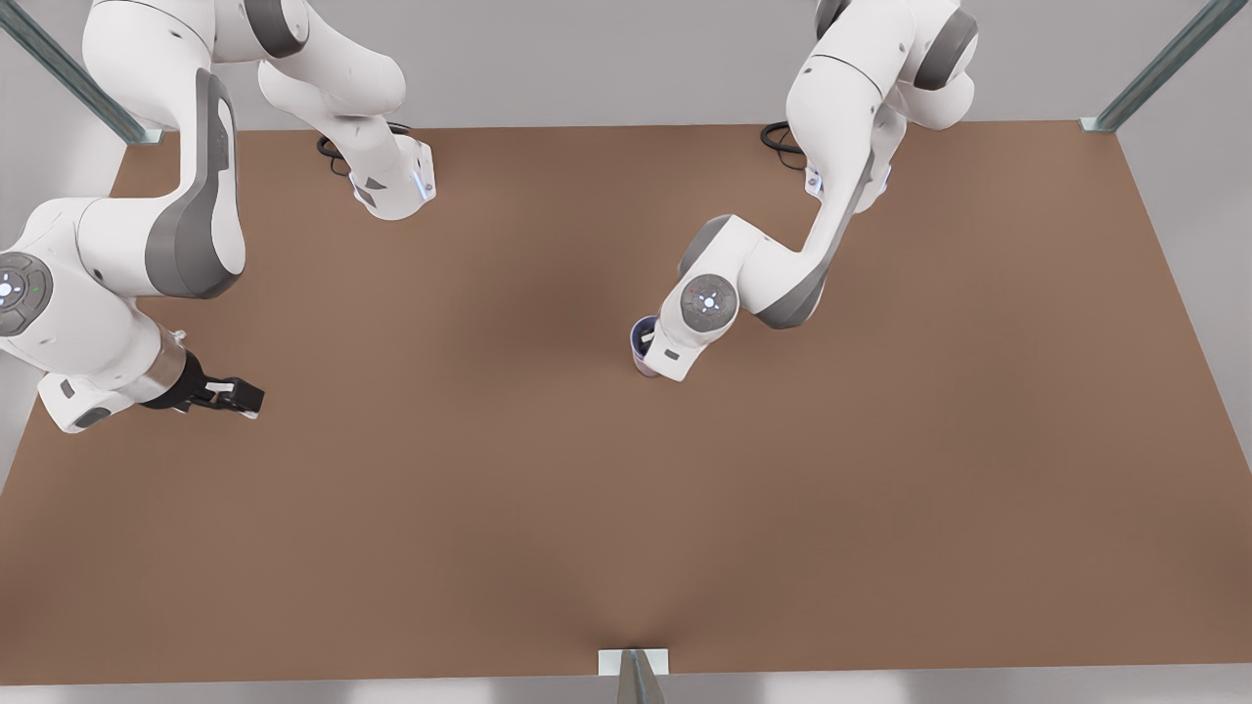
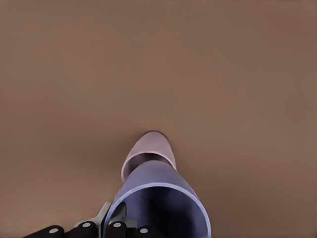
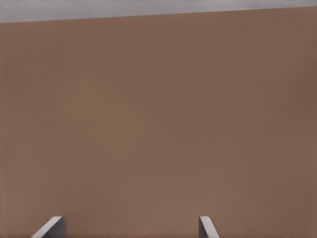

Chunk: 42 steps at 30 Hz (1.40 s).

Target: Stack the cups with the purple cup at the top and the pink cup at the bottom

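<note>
My left tool grips the purple cup by its rim, hung directly over the pink cup on the counter so it drops inside. My right tool waits well away from the pink cup, fingers wide.

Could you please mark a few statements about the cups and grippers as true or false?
1. The bluish lavender-purple tapered tumbler sits above the pale pink-mauve tapered tumbler. True.
2. The right gripper has its jaws shut on a cup. False: they are open over the brown table.
3. The left gripper is at the two tumblers. True.
4. The tumblers stand far apart. False: they are together, near the table's middle.
</note>
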Each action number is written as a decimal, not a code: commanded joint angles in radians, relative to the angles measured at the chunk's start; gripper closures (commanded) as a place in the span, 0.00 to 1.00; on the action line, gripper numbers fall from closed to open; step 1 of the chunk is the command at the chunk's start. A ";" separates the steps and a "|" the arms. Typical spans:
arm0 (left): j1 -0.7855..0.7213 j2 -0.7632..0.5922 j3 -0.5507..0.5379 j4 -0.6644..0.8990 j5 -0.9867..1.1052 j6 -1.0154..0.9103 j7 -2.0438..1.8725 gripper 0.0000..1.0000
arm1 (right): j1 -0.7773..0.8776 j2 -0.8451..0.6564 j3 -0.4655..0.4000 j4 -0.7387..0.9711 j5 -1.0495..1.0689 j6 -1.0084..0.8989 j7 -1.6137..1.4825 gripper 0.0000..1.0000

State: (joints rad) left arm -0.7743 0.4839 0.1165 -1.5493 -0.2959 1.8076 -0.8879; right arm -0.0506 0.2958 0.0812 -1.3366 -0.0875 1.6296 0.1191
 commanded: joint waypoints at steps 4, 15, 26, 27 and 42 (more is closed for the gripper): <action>-0.002 -0.001 -0.001 -0.015 -0.005 0.035 -0.103 0.79 | 0.000 -0.001 -0.001 0.001 0.000 0.006 -0.019 0.00; -0.006 0.002 -0.001 -0.032 -0.005 0.035 -0.105 0.79 | 0.002 -0.001 -0.009 0.001 -0.001 0.006 -0.019 0.00; -0.017 0.001 -0.001 -0.069 -0.005 0.084 -0.109 0.79 | 0.002 -0.001 -0.009 0.002 -0.001 0.006 -0.018 0.00; -0.017 0.001 -0.001 -0.069 -0.005 0.084 -0.106 0.79 | 0.000 -0.001 -0.009 0.002 -0.001 0.006 -0.019 0.00; -0.016 -0.011 -0.001 -0.077 -0.003 0.073 -0.100 0.61 | 0.002 -0.001 -0.009 0.004 -0.001 0.006 -0.018 0.00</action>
State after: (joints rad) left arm -0.7900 0.4731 0.1150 -1.6258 -0.2996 1.8831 -0.9808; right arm -0.0494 0.2957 0.0720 -1.3335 -0.0896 1.6355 0.1030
